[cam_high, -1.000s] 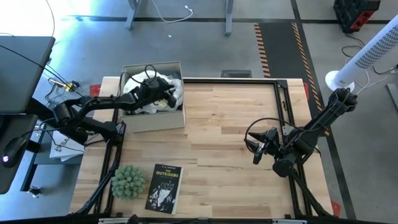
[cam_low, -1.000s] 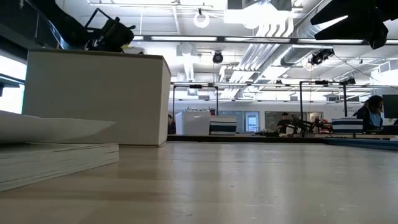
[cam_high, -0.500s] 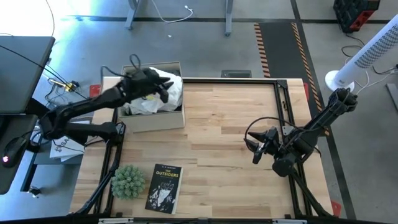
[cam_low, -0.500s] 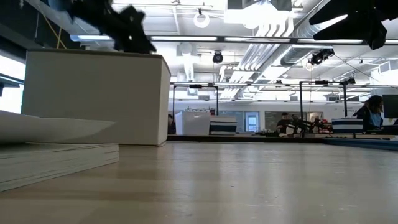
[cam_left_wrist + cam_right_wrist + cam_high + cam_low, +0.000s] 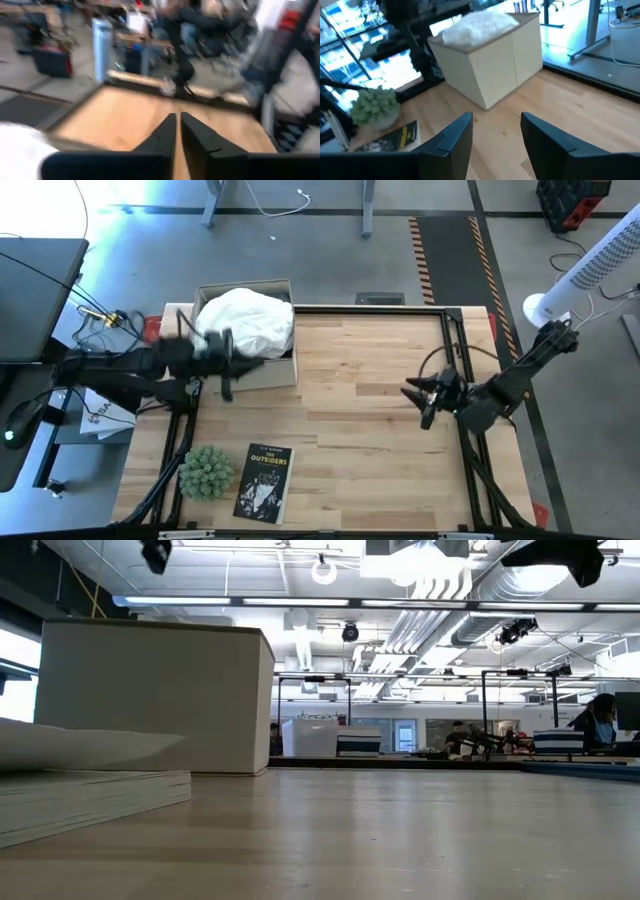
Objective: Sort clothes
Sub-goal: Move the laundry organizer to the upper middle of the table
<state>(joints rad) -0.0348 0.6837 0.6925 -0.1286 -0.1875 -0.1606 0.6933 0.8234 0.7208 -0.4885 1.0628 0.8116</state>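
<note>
- counter [image 5: 380, 410]: wood top, box [image 5: 262, 372] at its back-left corner
- white garment [image 5: 246, 322]: heaped in the box
- left tool [image 5: 226, 362]: fingers together, empty, just in front of box
- right tool [image 5: 422, 402]: open, empty, right side

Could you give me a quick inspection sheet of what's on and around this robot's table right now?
Surface: wooden table, mostly bare.
Job's things: white garment heaped in the cardboard box.
Clutter: green plant; book.
Hands: left hand shut, empty, in front of the box; right hand open, empty, above the table's right side.
Cables: black loops on the right arm.
Surroundings: white fan; person seated far off.
</note>
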